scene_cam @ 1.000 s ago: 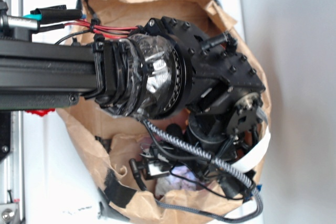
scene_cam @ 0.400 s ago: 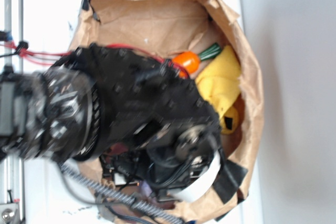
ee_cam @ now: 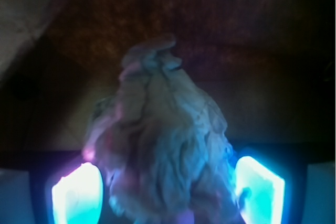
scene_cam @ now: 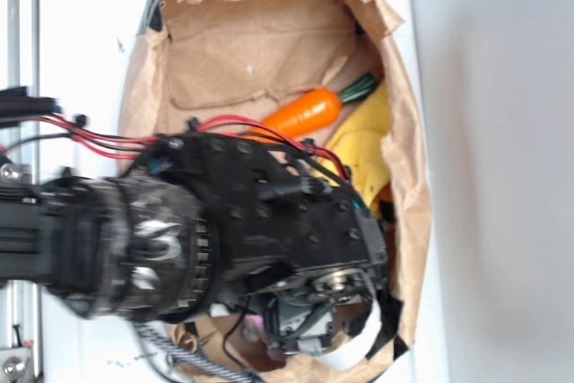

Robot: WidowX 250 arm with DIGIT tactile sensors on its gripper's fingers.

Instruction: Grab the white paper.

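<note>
- Reaching down into the brown paper bag (scene_cam: 260, 51), black robot arm (scene_cam: 224, 230) filling the lower half.
- Showing beside the arm: an orange carrot (scene_cam: 303, 114), lying tilted, green top toward the bag's right wall.
- Just below it, a yellow cloth (scene_cam: 363, 150).
- Gripper fingers apart, either side of the crumpled white paper.

I see a white tabletop (scene_cam: 90, 69) carrying the brown paper bag (scene_cam: 269, 51), open toward the exterior camera. Bag lies directly on it, mouth surrounding the fingers. Right of the fingers, past the bag's edge, the surface turns grey (scene_cam: 502, 177).
</note>
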